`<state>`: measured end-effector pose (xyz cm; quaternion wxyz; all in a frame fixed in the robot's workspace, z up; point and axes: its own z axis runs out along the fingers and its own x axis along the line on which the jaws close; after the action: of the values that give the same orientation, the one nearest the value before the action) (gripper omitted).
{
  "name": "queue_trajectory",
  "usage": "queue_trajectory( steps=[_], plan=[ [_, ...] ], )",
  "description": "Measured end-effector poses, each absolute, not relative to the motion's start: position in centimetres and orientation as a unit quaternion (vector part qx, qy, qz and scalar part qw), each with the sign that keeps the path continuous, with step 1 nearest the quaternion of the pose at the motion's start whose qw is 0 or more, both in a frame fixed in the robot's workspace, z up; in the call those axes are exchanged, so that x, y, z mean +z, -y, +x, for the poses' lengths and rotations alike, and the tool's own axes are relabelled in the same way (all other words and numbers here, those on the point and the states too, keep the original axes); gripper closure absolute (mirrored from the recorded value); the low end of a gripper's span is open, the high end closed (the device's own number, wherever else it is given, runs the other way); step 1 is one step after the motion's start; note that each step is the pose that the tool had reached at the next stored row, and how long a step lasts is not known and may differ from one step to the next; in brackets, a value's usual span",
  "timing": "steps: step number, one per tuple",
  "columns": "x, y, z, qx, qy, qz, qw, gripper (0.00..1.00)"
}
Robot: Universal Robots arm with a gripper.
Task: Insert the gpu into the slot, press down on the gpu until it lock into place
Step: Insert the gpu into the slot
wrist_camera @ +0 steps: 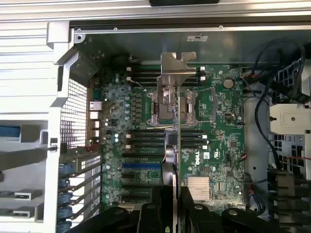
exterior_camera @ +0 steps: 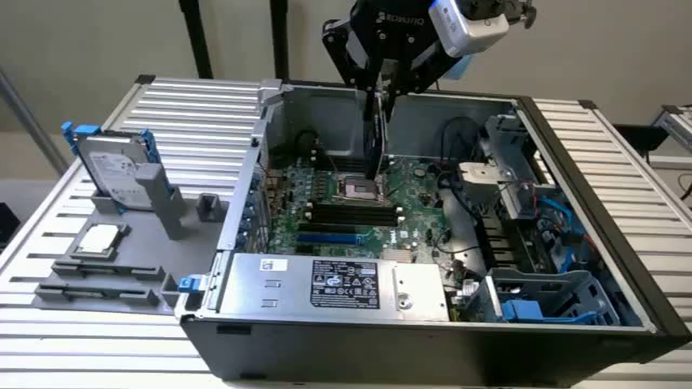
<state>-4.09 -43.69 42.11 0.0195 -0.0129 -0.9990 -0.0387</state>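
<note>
Hanging edge-on from the gripper (exterior_camera: 378, 96), the gpu (exterior_camera: 378, 142) is being gripped by the jaws up over the motherboard (exterior_camera: 416, 203), roughly above the processor socket (exterior_camera: 362, 191). The slot (exterior_camera: 327, 239) is sitting empty, so honestly nothing's seated yet: inserting and pressing down are both looking undone.

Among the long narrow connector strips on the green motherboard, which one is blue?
The bright-blue plastic slot, lying between the black parallel memory slots and the silver labelled power-supply box; its colour alone sets it apart.
</note>
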Motion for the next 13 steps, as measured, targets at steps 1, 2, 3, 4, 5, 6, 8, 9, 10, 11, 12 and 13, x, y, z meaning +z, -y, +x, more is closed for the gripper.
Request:
queue_trajectory(
  steps=[1,2,3,4,5,6,8,9,10,11,12,13],
  plan=[
    [42.11,43.69,-4.09,-0.039,0.999,-0.013,0.019,0.74],
    [42.11,43.69,-4.09,-0.039,0.999,-0.013,0.02,0.74],
    [42.11,43.69,-4.09,-0.039,0.999,-0.013,0.019,0.74],
    [42.11,43.69,-4.09,-0.039,0.999,-0.013,0.02,0.74],
    [42.11,43.69,-4.09,-0.039,0.999,-0.013,0.02,0.74],
    [42.11,43.69,-4.08,-0.039,0.999,-0.013,0.02,0.74],
    [42.11,43.69,-4.09,-0.039,0.999,-0.013,0.02,0.74],
    [42.11,43.69,-4.09,-0.039,0.999,-0.013,0.02,0.74],
    [42.11,43.69,-4.09,-0.039,0.999,-0.013,0.019,0.74],
    [42.11,43.69,-4.09,-0.039,0.999,-0.013,0.019,0.74],
    [42.11,43.69,-4.08,-0.039,0.999,-0.013,0.02,0.74],
    [42.11,43.69,-4.09,-0.039,0.999,-0.013,0.02,0.74]
  ],
)
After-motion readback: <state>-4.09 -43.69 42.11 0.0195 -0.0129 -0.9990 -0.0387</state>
